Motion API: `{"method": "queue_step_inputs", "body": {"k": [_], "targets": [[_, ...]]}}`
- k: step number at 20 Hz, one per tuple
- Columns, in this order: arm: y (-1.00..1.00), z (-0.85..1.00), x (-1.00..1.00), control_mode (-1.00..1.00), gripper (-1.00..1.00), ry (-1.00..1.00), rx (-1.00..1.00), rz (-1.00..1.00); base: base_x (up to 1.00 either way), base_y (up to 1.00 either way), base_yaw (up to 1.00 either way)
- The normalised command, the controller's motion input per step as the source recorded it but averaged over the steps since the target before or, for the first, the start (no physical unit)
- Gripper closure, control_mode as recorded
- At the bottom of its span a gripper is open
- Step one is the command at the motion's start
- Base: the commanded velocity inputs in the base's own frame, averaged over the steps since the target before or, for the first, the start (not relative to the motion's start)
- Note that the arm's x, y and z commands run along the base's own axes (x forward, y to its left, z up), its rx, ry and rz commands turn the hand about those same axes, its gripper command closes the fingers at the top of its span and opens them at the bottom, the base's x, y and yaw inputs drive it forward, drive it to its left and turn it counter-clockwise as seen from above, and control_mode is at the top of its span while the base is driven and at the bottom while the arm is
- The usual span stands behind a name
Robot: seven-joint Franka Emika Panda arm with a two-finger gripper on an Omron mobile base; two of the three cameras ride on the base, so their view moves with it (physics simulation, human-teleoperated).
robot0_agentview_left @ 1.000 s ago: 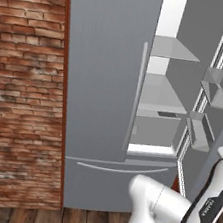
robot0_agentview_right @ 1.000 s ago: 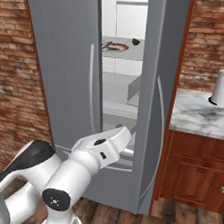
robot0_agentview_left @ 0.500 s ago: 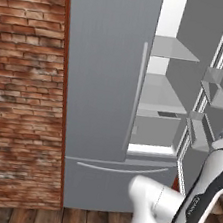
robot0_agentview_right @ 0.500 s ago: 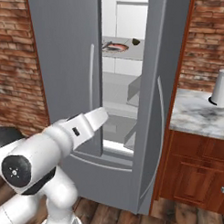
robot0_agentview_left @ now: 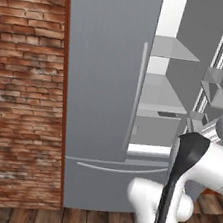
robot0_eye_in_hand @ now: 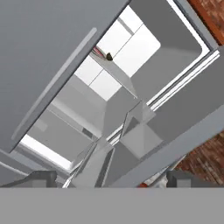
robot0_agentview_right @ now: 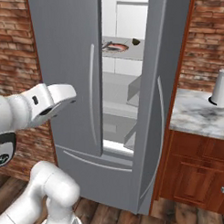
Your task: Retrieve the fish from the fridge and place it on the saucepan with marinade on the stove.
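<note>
We stand in front of the tall grey metal French-door fridge [robot0_agentview_right: 70, 62], whose right door [robot0_agentview_right: 157, 101] is swung open while the left door [robot0_agentview_left: 104, 72] is shut, so the white interior with its glass shelves [robot0_agentview_left: 173, 49] is exposed. That opening looks like the part of the job already done. On an upper shelf in the right base view sits a reddish-brown round dish [robot0_agentview_right: 117, 47] with a small dark lump [robot0_agentview_right: 136, 41] just beside it; something pale seems to lie on the dish, and we judge this may be the slim silvery-grey fish, though it is too small for us to be sure. The hand view shows the same shelf far off, with the dark lump [robot0_eye_in_hand: 109, 57] near a red sliver. Our tool [robot0_eye_in_hand: 107, 178] is spread wide, its two dark fingertips [robot0_eye_in_hand: 41, 178] well apart at the bottom of the hand view with nothing between them, pointing slightly down toward the open compartment from about upper-shelf height. The white forearm [robot0_agentview_right: 41, 104] hangs in front of the shut left door, well apart from the upper shelf. To the right, a white cylindrical vessel [robot0_agentview_right: 221, 88] stands on the marble desk [robot0_agentview_right: 196, 114]. By our reckoning, most of the task remains: reaching in to the shelf, gripping the fish, carrying it to the stove and laying it on the saucepan.
</note>
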Motion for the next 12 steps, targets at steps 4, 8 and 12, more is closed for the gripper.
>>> {"method": "queue_step_inputs", "body": {"k": [4,8,12], "targets": [[0.33,-0.31,0.21,-1.00,-1.00,-0.04,-0.18,-0.28,0.00,0.00,0.00],[-0.02,-0.19,0.21,-1.00,-1.00,0.00,-0.08,-0.15,0.00,0.00,0.00],[-0.07,-0.24,0.43,-1.00,-1.00,0.00,-0.02,-0.02,0.00,0.00,0.00]]}}
